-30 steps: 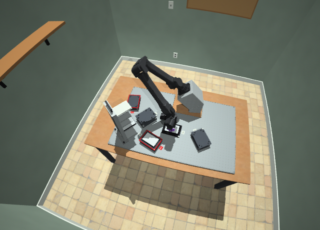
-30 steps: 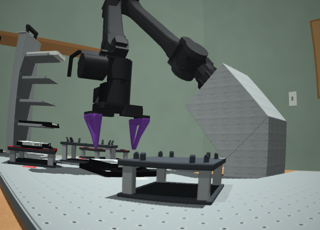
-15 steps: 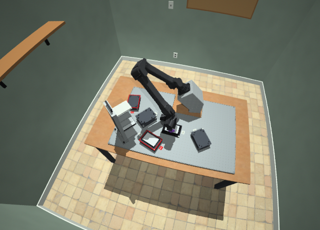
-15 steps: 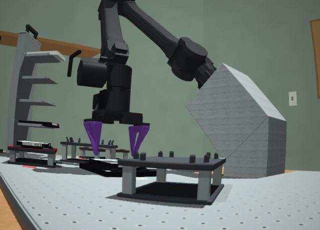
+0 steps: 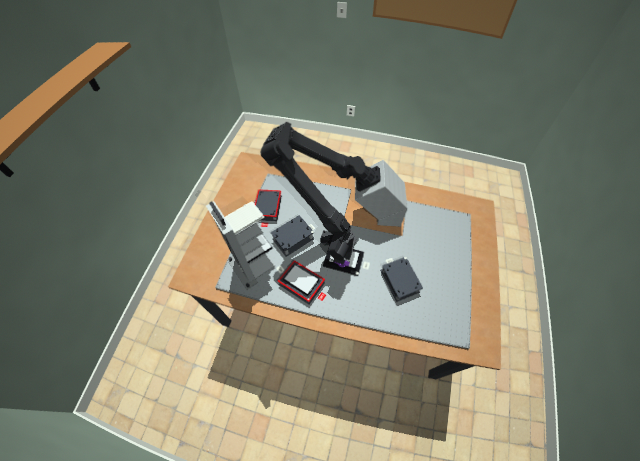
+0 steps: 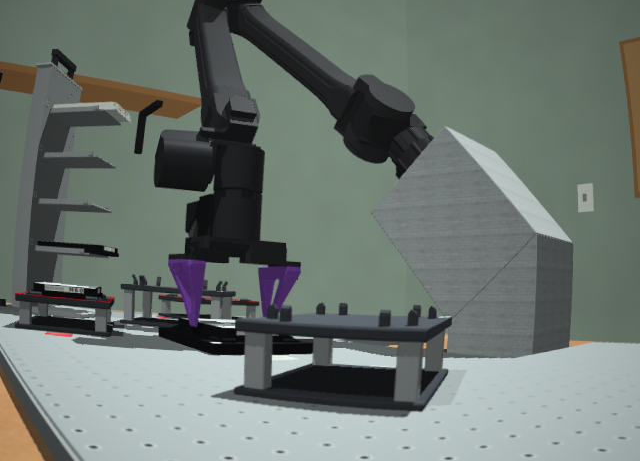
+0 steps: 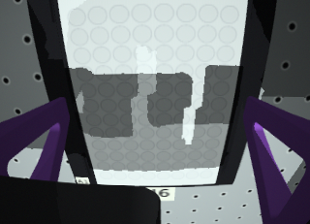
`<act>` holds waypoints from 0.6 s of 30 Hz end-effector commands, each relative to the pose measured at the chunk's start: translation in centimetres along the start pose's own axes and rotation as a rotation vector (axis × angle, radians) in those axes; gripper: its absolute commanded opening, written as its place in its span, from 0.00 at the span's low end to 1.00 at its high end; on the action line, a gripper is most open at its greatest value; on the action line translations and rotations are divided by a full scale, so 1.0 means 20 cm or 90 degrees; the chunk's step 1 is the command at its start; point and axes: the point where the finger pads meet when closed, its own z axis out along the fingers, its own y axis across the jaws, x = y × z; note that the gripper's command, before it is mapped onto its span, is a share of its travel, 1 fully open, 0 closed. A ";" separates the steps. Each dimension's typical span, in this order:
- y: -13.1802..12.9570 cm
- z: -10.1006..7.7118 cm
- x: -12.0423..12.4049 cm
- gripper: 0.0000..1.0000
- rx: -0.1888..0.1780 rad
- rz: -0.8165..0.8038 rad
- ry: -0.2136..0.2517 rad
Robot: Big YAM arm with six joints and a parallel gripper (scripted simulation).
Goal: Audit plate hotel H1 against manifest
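Observation:
A black-framed plate with a pale top (image 7: 155, 82) lies flat on the low recovery nest N6 (image 5: 340, 268); part of the deck label shows below it (image 7: 162, 193). My gripper (image 6: 235, 303) is open and lowered over this plate, with one purple finger on each long side. The fingers stand apart from its edges. It also shows in the wrist view (image 7: 155, 153). The plate hotel H1 (image 6: 56, 177) stands at the far left and holds one dark plate (image 6: 77, 246) on a low shelf. The top shelf holds a pale plate; the two shelves between look bare.
A red-framed quarantine nest (image 5: 301, 281) holds a plate. A second red-framed nest (image 5: 268, 203) lies behind the hotel. Two dark raised nests (image 5: 293, 235) (image 5: 401, 279) stand empty. The arm's grey base block (image 5: 385, 198) is at the back.

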 end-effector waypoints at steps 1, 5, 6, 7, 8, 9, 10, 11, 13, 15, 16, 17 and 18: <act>0.02 0.04 -0.01 1.00 -0.002 -0.003 -0.002; 0.02 0.06 -0.01 1.00 -0.002 -0.005 -0.002; 0.02 0.03 0.00 1.00 -0.006 -0.006 -0.002; 0.02 0.03 0.00 1.00 -0.006 -0.006 -0.002; 0.02 0.03 0.00 1.00 -0.006 -0.006 -0.002; 0.02 0.03 0.00 0.86 -0.006 -0.006 -0.002; 0.02 0.03 0.00 0.86 -0.006 -0.006 -0.002; 0.02 0.03 0.00 0.86 -0.006 -0.006 -0.002; 0.02 0.03 0.00 0.86 -0.006 -0.006 -0.002; 0.02 0.03 0.00 0.86 -0.006 -0.006 -0.002; 0.02 0.03 0.00 0.86 -0.006 -0.006 -0.002; 0.02 0.03 0.00 0.86 -0.006 -0.006 -0.002; 0.02 0.03 0.00 0.86 -0.006 -0.006 -0.002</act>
